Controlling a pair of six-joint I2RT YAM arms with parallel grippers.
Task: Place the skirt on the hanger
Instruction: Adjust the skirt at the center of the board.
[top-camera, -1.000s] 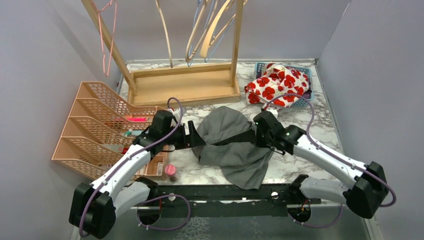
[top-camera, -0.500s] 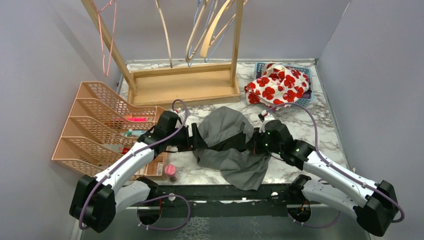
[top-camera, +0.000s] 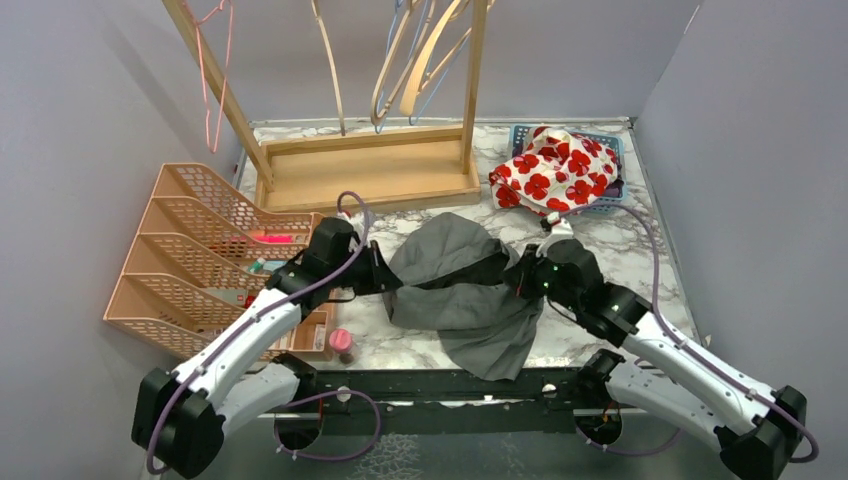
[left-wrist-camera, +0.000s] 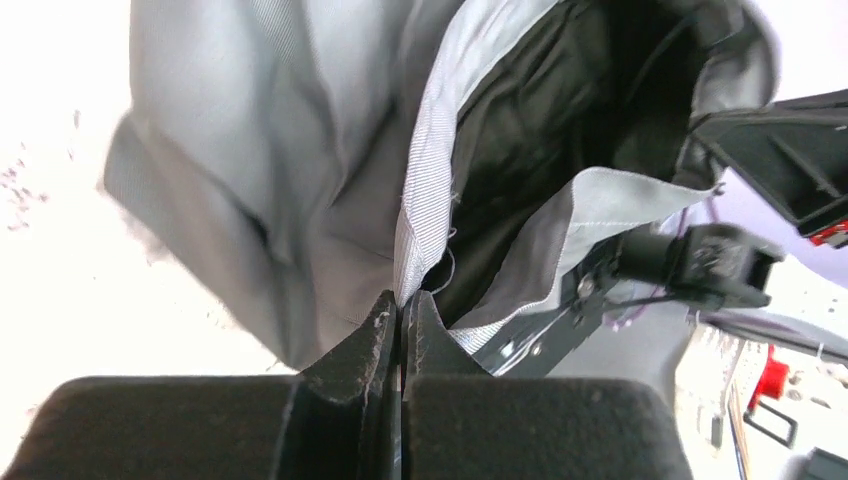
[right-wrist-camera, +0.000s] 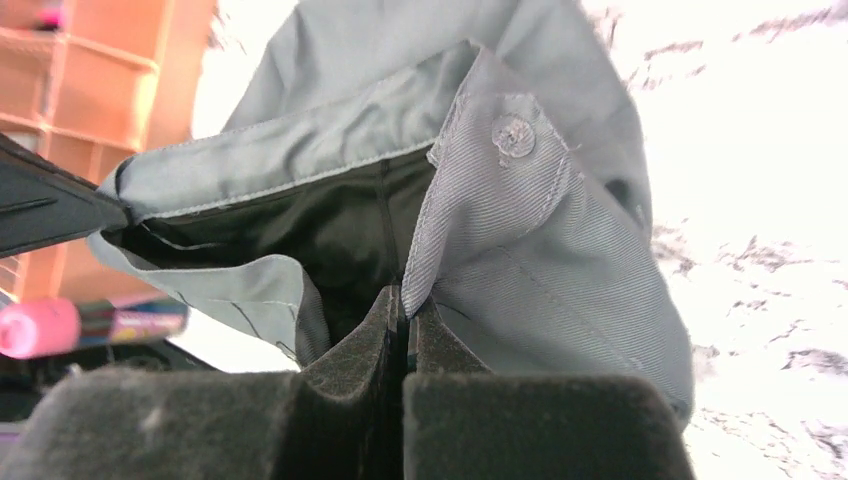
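A grey skirt (top-camera: 460, 290) lies crumpled on the marble table between my two arms, its dark-lined waist opening stretched between them. My left gripper (top-camera: 385, 277) is shut on the left end of the waistband; in the left wrist view its tips (left-wrist-camera: 402, 305) pinch the woven band edge of the skirt (left-wrist-camera: 300, 150). My right gripper (top-camera: 520, 280) is shut on the right end, and the right wrist view shows its tips (right-wrist-camera: 403, 300) clamping the skirt (right-wrist-camera: 540, 250) just below a button (right-wrist-camera: 513, 133). Wooden hangers (top-camera: 425, 60) hang on the rack at the back, with a pink wire hanger (top-camera: 215, 70) further left.
The wooden rack base (top-camera: 370, 175) stands behind the skirt. An orange mesh file tray (top-camera: 190, 260) sits left of my left arm, with a pink-capped item (top-camera: 341, 343) by it. A blue basket (top-camera: 615, 145) holding red-flowered cloth (top-camera: 555, 170) is at the back right.
My left gripper has closed on the skirt's waistband. The right arm has risen a little and turned its gripper.
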